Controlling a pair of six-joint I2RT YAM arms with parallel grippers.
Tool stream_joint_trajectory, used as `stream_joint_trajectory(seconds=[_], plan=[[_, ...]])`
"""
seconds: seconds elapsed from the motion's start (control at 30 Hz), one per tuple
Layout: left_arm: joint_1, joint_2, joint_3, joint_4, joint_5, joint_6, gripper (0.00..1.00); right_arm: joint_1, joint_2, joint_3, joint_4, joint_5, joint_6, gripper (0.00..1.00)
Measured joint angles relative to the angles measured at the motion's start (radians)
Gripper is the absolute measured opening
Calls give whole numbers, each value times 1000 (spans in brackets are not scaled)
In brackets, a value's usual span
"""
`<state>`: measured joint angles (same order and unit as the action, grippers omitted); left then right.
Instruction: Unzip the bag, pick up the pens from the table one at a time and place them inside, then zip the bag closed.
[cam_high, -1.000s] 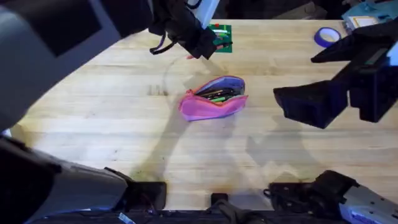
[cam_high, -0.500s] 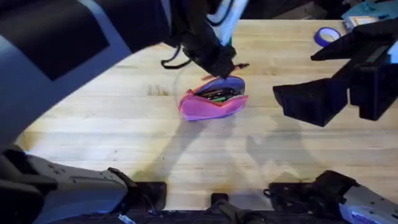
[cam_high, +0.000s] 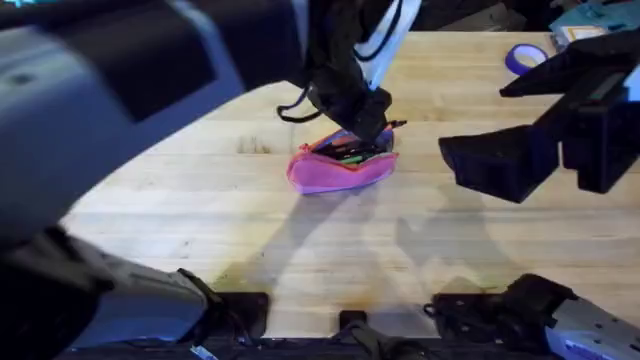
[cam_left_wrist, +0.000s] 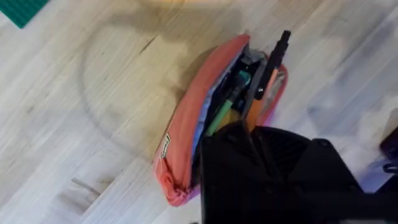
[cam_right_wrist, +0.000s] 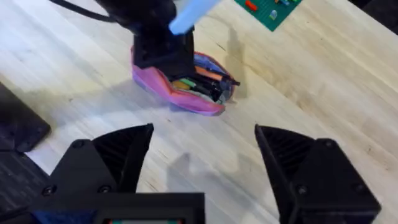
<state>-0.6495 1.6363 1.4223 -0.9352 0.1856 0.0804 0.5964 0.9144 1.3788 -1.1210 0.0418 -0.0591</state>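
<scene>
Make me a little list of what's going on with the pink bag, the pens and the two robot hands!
bag: pink bag lies unzipped on the table
pens in bag: green and orange ones show inside the opening
pen being put in: orange pen with a black end, sticking out of the bag's mouth
left gripper: right over the bag, holding that pen
right gripper: open, up in the air, holding nothing
green board: on the table behind the bag
</scene>
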Motion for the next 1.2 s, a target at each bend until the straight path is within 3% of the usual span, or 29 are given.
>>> stream_joint_trajectory(seconds=[0.3,1.0,1.03,1.07,1.2], plan=[[0,129,0,2,-32,-7,43,0,0,0,2,0,0,997],[-3,158,0,-71,-147,6,43,0,0,0,18,0,0,998],[-3,158,0,-69,-148,16,114,0,0,0,18,0,0,998],[-3,158,0,-64,-148,22,255,0,0,0,18,0,0,998],[-3,158,0,-44,-146,34,888,0,0,0,18,0,0,998]])
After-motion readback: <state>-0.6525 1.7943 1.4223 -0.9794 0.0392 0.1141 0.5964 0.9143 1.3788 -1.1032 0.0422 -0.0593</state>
